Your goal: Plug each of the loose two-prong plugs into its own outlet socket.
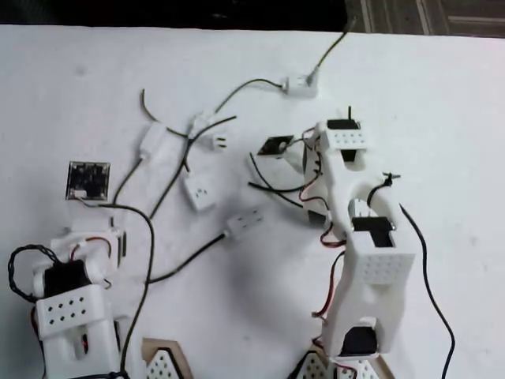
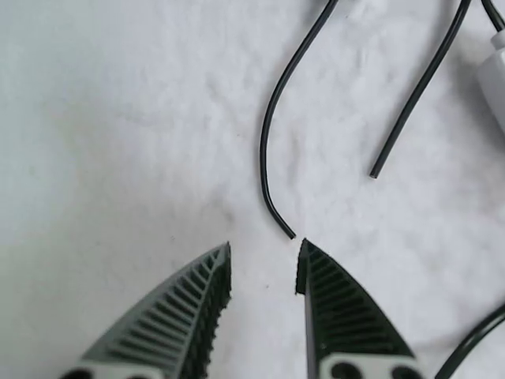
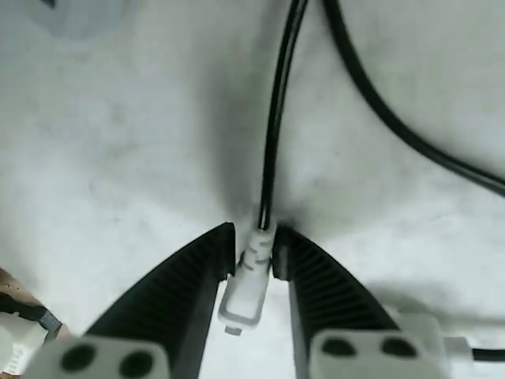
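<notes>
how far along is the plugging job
Done: one plug is in the socket at the top of the table. A two-prong plug lies loose with its prongs bare, and the socket near it looks empty.
In hand: the right gripper is shut on a small white connector with a black wire. The left gripper is open over the table, holding nothing.
Left: apparently every other plug needs seating.

The left arm (image 1: 69,312) and right arm (image 1: 377,272) have white perforated shells, black motors, red wires, black ribbed tool fingers (image 2: 197,308).
</notes>
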Motion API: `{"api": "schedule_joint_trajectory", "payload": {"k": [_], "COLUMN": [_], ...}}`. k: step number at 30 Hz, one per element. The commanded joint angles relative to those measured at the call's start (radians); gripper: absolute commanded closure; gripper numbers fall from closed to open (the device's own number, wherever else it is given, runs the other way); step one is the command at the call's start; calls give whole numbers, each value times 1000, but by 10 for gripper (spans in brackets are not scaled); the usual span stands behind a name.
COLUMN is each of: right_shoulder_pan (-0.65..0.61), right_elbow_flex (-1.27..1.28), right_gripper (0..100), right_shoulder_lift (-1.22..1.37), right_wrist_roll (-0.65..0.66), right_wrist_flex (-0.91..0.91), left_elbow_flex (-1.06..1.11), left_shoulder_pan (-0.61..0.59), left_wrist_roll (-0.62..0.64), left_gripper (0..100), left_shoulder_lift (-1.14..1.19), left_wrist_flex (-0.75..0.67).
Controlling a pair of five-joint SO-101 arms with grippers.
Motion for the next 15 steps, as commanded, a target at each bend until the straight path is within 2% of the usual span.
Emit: {"api": "schedule_joint_trajectory", "payload": {"k": [1,6,11,15], "right_shoulder_pan": [36,45,44,21], "right_elbow_flex": [-63,-60,-64,-66], "right_gripper": [929,975,982,981], "right_shoulder_lift": [10,38,30,-53], "right_wrist_roll": [-3,84,84,84], "right_wrist_flex": [4,4,18,120], "left_elbow_flex": [-3,-3,-3,0], "left_shoulder_pan": [-2,-2,-2,12], "left_wrist_roll": [-14,-14,-14,-15], "left_gripper": [845,845,845,845], "left_shoulder_lift": [-18,-18,-18,-18], "left_wrist_flex": [-17,-18,-18,-18]}}
